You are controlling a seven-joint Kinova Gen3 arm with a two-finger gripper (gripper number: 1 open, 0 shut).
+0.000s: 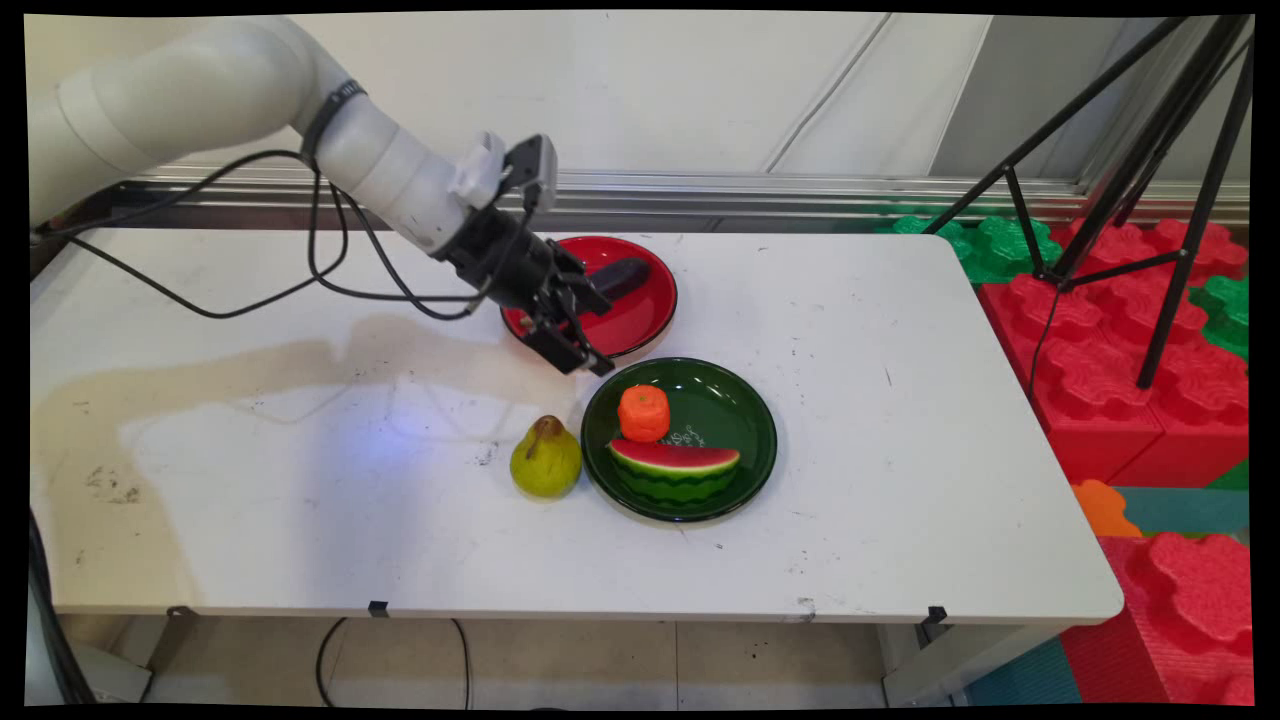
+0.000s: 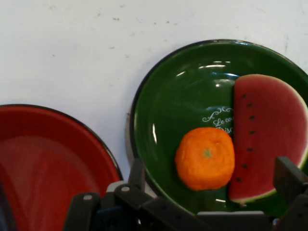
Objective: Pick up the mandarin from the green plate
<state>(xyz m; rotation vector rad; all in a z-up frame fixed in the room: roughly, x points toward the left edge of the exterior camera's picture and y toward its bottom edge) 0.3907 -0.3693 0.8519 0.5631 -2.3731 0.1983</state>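
The black two-finger hand (image 1: 578, 352) hangs over the gap between a round red plate (image 1: 648, 310) and a round green plate (image 1: 745, 420), with its fingers spread apart and nothing between them.

The hand is tilted down toward the near edge of the red plate and the far left rim of the green plate. In the hand view, one black finger (image 2: 288, 180) stands at the right and the other finger at the left, with a small round orange fruit (image 2: 205, 158) seen between them. This orange sits on the green plate, just beside a red watermelon slice with a green rind (image 1: 675, 468). A dark long thing (image 1: 622, 277) lies in the red plate. A yellow-green pear (image 1: 546, 462) stands on the white worktop (image 1: 900, 420), just left of the green plate.
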